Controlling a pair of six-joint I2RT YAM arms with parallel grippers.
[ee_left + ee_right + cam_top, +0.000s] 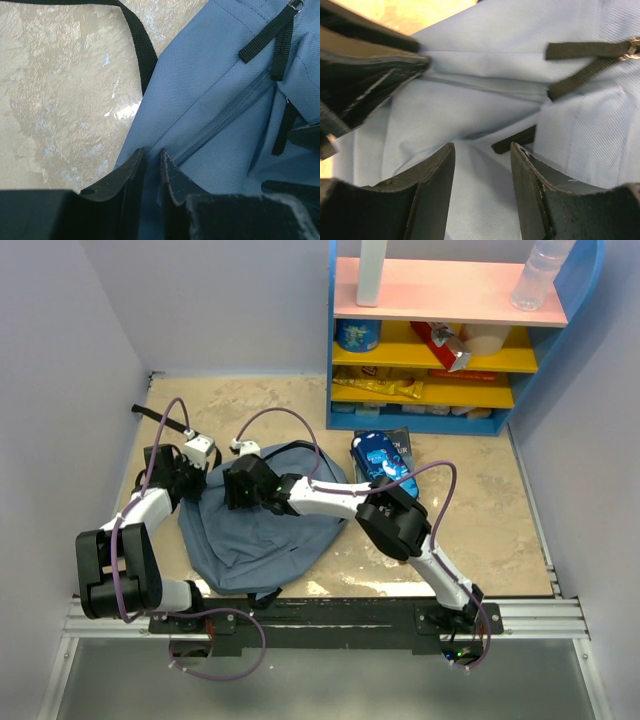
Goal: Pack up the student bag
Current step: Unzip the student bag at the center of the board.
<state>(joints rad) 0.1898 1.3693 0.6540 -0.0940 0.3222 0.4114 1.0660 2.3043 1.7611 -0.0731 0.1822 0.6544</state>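
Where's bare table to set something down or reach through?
Free: table right of the right arm, between shelf and near rail; far strip between student bag and back wall. Crowded: left gripper and right gripper at the bag, blue pack before the shelf.

No text legible anywhere, print on the blue packet [378, 455] beside the student bag [255, 535] too small to read, labels on the shelf's [450, 300] blue tin [357, 335] and yellow packets [380, 388] blurred

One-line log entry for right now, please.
student bag: lying flat | left claw: shut on its fabric | right claw: open over fabric by black pull tabs
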